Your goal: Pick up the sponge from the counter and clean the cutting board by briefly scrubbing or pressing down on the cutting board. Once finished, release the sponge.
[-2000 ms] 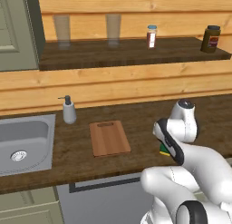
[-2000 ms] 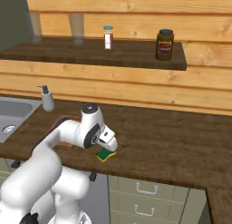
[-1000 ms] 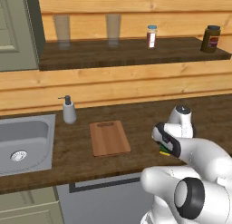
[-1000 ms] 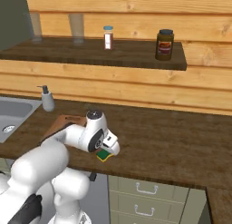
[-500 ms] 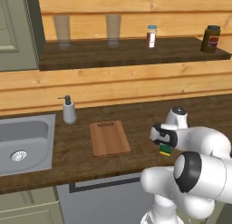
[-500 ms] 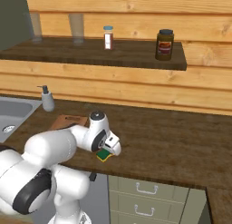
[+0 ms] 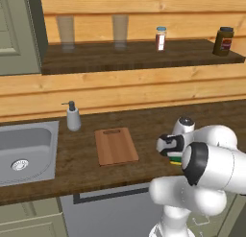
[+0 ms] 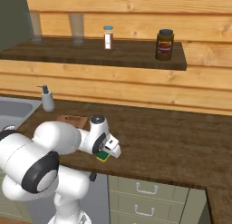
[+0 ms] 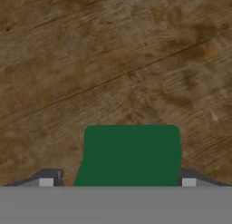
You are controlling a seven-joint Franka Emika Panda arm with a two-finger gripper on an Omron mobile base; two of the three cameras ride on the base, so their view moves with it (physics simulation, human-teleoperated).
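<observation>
1. Gripper (image 9: pixel 118 182) is down over the sponge (image 9: pixel 131 155), near the counter's (image 8: pixel 181 141) front edge; fingertips (image 9: pixel 46 178) stand wide apart, one on each side of the sponge. Whether they touch it, cannot tell.
2. Probably straddling the block's sides to get a grip before the lift.
3. Sponge: small block, green scrub top, yellow body peeking under the hand in the right base view.
4. Cutting board (image 7: pixel 115 146): flat reddish-brown wood with a slot handle at its back end, lying mid-counter between sponge and sink (image 7: pixel 24 149), apart from both.

Wood-panelled wall (image 7: pixel 144 89), olive cabinets (image 8: pixel 149 193)
</observation>
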